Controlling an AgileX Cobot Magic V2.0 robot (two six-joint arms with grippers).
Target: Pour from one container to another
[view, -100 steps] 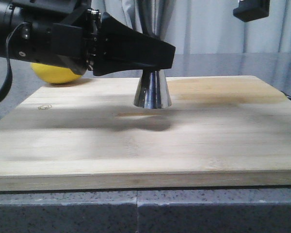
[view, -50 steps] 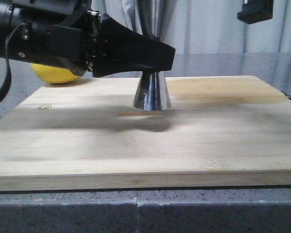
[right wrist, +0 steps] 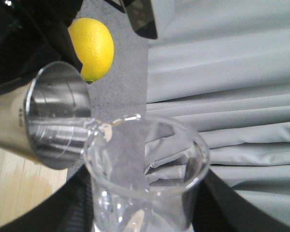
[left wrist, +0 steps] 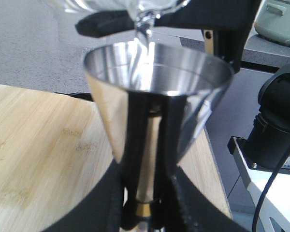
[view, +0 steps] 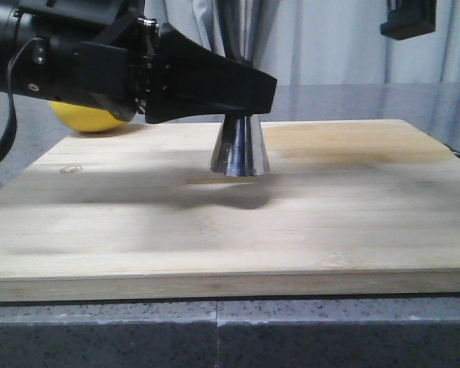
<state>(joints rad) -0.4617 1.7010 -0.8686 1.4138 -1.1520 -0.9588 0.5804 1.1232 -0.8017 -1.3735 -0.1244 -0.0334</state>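
Jigger (view: 240,146) practically unmoved versus a second ago; right arm block up top shifted; left gripper (left wrist: 147,212) clamps jigger waist, cup raised off cutting board (view: 353,207) to meet spout; right gripper (right wrist: 135,220) grasps glass beaker (right wrist: 145,169), tipped horizontal, clear liquid running into cup; lemon (right wrist: 92,48) behind.

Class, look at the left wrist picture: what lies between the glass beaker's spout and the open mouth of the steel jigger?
A thin stream of clear liquid runs from the beaker into the jigger; nothing else lies there, as the left wrist view shows.
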